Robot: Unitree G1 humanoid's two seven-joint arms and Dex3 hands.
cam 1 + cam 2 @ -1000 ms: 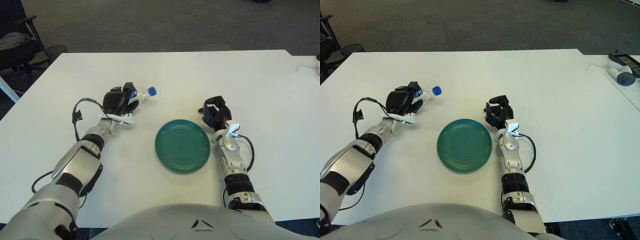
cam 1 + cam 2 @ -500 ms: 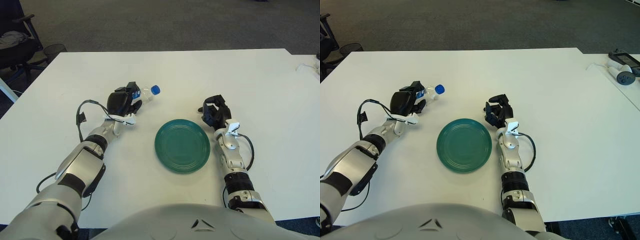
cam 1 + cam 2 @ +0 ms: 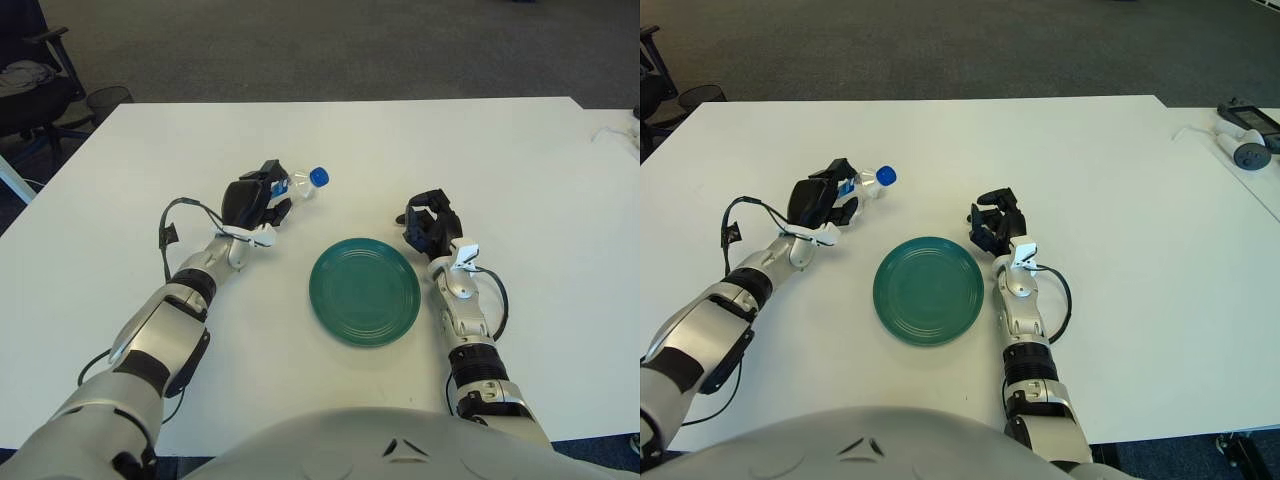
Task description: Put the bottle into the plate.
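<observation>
Broad white table (image 3: pixel 520 160), smooth and matte, with open surface all round the round, ridged green plate (image 3: pixel 365 291). Left hand (image 3: pixel 250 200), at ten o'clock from the plate, has its fingers wrapped around the clear plastic bottle (image 3: pixel 298 184), long axis tilted, blue cap toward two o'clock. Right hand (image 3: pixel 432 226) shows at the plate's two o'clock, fingers curled on nothing

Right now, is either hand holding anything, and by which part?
The left hand grips the clear bottle around its body, blue cap pointing toward the right. The right hand holds nothing.
</observation>
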